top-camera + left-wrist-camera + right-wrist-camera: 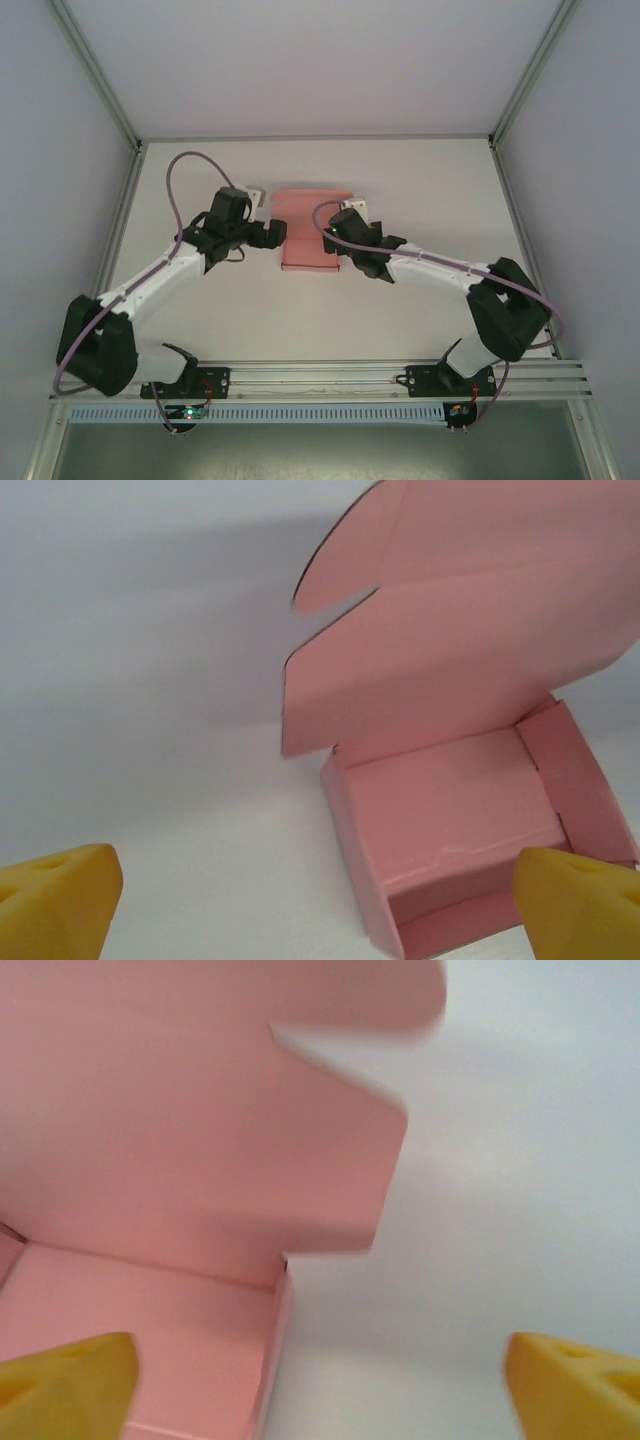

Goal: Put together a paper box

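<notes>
Yellow fingertips (pixel 60 895) of the left gripper (pixel 318 905) are spread wide with nothing clasped, and the right gripper (pixel 320 1385) is likewise seen agape and empty. Toward 12 o'clock from the bases, the paper box (pixel 311 235) is set on the table (pixel 400 310), with its tray formed and its lid raised upright. It is flanked at 9 and 3 o'clock, presumably so the lid can be folded down.

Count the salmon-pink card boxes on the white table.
1. The salmon-pink card box sits at the middle of the white table, lid flap raised; no other seems hidden.
</notes>
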`<state>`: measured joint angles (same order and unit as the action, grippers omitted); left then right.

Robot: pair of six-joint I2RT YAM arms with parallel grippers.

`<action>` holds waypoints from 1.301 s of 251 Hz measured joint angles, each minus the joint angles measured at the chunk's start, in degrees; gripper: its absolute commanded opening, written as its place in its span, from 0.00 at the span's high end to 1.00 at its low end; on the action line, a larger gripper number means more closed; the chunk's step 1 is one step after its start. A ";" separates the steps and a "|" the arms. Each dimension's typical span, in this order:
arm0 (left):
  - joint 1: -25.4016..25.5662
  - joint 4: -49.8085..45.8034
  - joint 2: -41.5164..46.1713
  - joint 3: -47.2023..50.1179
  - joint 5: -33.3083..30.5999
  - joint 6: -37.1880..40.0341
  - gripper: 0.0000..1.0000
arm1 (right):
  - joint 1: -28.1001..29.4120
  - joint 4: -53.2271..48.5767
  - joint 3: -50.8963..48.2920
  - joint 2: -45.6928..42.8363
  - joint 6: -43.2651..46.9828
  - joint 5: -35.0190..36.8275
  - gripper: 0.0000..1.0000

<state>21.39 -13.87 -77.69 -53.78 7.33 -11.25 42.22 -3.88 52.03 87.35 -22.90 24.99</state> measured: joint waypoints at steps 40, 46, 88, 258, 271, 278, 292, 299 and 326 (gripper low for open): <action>-5.22 0.13 -8.22 -8.94 9.27 6.47 0.00 | -6.91 7.63 -1.46 -2.89 14.45 -11.56 0.02; -5.66 -0.13 -9.38 -10.16 10.34 7.54 0.00 | -8.74 7.56 -0.85 -2.34 16.26 -14.49 0.02; -6.12 -5.16 -18.12 -18.45 14.71 14.47 0.01 | -17.92 4.35 6.97 4.13 22.86 -29.73 0.07; -6.12 -15.78 -24.79 -25.22 19.28 26.43 0.60 | -21.38 -7.37 17.55 12.68 33.68 -46.53 0.50; -6.12 -15.78 -24.79 -25.22 19.50 26.82 0.64 | -21.38 -7.93 17.57 12.76 33.64 -46.51 0.53; -6.12 -15.78 -24.79 -25.22 19.65 26.84 0.65 | -21.38 -8.15 17.59 12.79 33.64 -46.51 0.57; -6.12 -15.78 -24.79 -25.22 19.71 26.88 0.71 | -21.38 -8.61 17.64 12.79 33.81 -46.36 0.64; -6.12 -15.78 -24.79 -25.22 19.78 27.06 0.74 | -21.38 -8.83 17.68 12.79 33.70 -46.16 0.69; -6.12 -15.76 -24.79 -25.22 19.85 26.93 0.85 | -21.35 -9.22 17.73 12.79 33.81 -45.09 0.83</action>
<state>15.27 -29.63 -102.48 -79.00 27.18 15.68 20.86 -13.10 69.76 100.14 10.92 -20.10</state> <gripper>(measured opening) 0.184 0.245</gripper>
